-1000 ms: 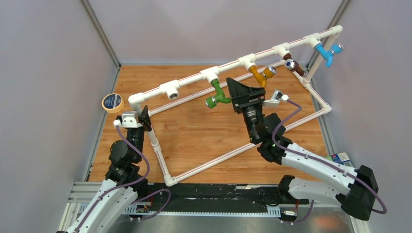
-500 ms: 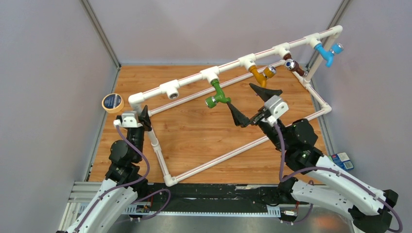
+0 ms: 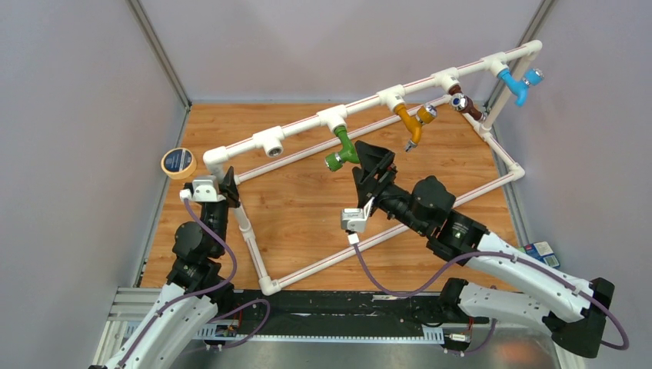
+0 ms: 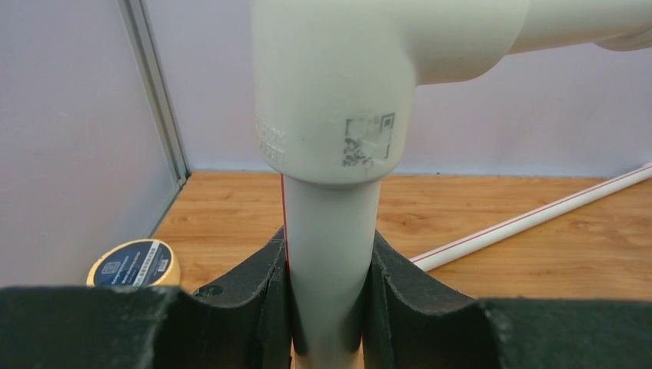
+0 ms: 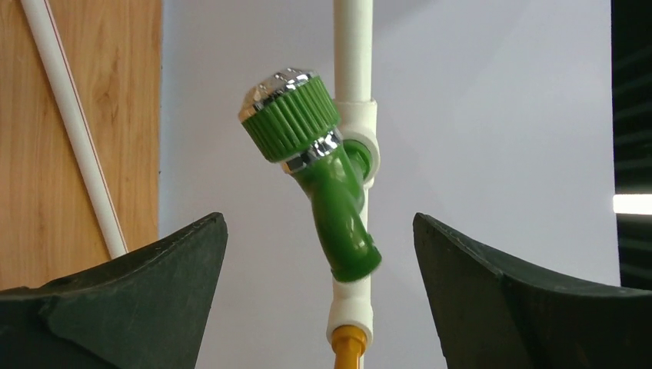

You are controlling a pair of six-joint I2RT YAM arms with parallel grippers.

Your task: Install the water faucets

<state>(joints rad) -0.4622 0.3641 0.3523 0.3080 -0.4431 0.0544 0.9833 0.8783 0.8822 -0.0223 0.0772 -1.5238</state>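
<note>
Four water faucets hang from the top rail of the white pipe frame (image 3: 361,106): the green faucet (image 3: 342,151), orange faucet (image 3: 411,123), brown faucet (image 3: 465,105) and blue faucet (image 3: 517,83). The right gripper (image 3: 367,164), jaws spread wide, sits just beside the green faucet (image 5: 323,181), which shows untouched between its fingers. The left gripper (image 3: 229,184) is clamped on the frame's upright post (image 4: 332,231), near the tape roll (image 3: 178,162).

A wood-grain table (image 3: 307,207) carries a rectangular frame of white plastic pipe (image 3: 315,267) with thin red stripes. White T-shaped fittings (image 3: 271,141) join its raised far rail. A round roll of tape (image 3: 178,162) with a dark blue label lies near the frame's far left corner. A small blue-and-white box (image 3: 542,252) sits off the table's right edge.
</note>
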